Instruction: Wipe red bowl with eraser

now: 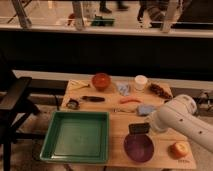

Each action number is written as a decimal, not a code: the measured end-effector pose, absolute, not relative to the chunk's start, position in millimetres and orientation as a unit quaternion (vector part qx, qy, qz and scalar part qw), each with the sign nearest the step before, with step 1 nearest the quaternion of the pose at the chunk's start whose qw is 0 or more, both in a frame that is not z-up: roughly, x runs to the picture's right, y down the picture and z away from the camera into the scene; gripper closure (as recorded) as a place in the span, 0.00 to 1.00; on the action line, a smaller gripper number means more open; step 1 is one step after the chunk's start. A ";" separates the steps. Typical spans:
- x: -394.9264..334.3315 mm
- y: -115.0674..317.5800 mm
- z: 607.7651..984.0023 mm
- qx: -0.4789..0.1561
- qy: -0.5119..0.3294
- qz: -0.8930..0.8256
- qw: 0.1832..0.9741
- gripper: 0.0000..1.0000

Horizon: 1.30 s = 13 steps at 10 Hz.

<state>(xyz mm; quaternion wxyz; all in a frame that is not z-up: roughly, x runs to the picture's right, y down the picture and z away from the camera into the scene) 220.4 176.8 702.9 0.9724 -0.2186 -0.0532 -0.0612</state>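
- The gripper [148, 126], at the eraser's [138, 128] 3 o'clock, is mostly hidden by the white arm [175, 117].
- The arm leaves the picture at 4 o'clock.
- The arm overlaps the blue block [145, 109].
- The small dark object [73, 103] at the bench's [117, 120] 9 o'clock is too small to tell.

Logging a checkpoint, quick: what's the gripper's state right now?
Gripper: cannot be told; it is right beside the eraser, just behind the purple bowl.

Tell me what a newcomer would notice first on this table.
The big green tray fills the front left. The bulky white arm reaches in from the right, its gripper at the black eraser just behind the purple bowl. The red bowl sits at the back, centre.
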 end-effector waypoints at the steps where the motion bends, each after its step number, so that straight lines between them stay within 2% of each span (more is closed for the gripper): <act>1: 211.8 167.1 704.2 -0.215 -0.054 -0.069 0.973 1.00; 4: 176.6 138.5 714.9 -0.208 -0.056 -0.097 0.972 1.00; 13: 97.4 26.7 798.1 -0.209 -0.074 -0.176 0.959 1.00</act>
